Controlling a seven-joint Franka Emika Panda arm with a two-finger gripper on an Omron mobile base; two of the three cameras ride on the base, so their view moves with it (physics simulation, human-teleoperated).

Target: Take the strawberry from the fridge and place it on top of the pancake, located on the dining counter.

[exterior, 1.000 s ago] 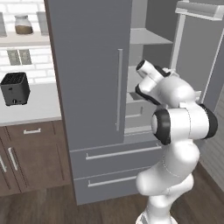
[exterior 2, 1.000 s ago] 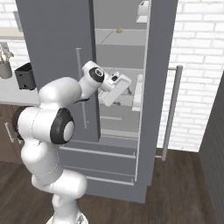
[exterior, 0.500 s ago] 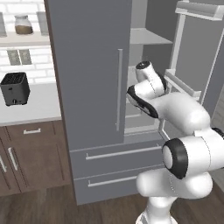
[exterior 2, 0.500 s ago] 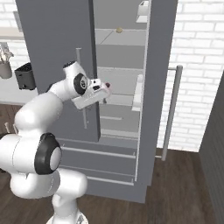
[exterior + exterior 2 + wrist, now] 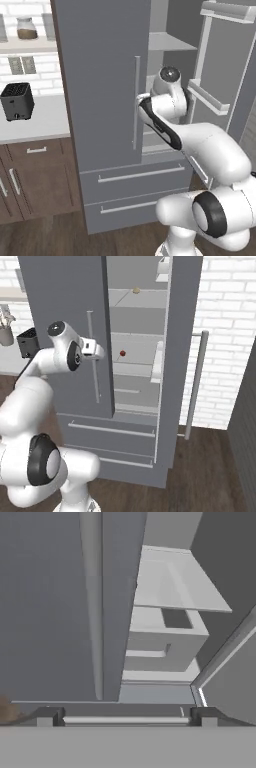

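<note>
The grey fridge [image 5: 65, 296] stands with its left door shut and its right door swung open. On a middle shelf inside lies the tiny red strawberry [image 5: 122, 353]. My gripper [image 5: 101, 352] hovers in front of the shut left door, beside its bar handle [image 5: 91, 356] and to the left of the strawberry, apart from it. In the hand view the gripper [image 5: 125, 718] is open with nothing between its fingertips [image 5: 47, 716], and looks along the door handle [image 5: 92, 607] and the pale shelves [image 5: 170, 587]. The pancake and the dining counter are out of view.
A small tan lump [image 5: 136, 290] lies on the upper shelf. The open right door [image 5: 180, 356] juts out with its long handle [image 5: 195, 386]. A black toaster [image 5: 16, 101] stands on the white counter [image 5: 45, 120] above brown cabinets [image 5: 35, 175]. Two fridge drawers [image 5: 135, 175] sit below.
The arm has swung left: the hand has moved from in front of the fridge opening to the front of the shut left door, near its handle.
</note>
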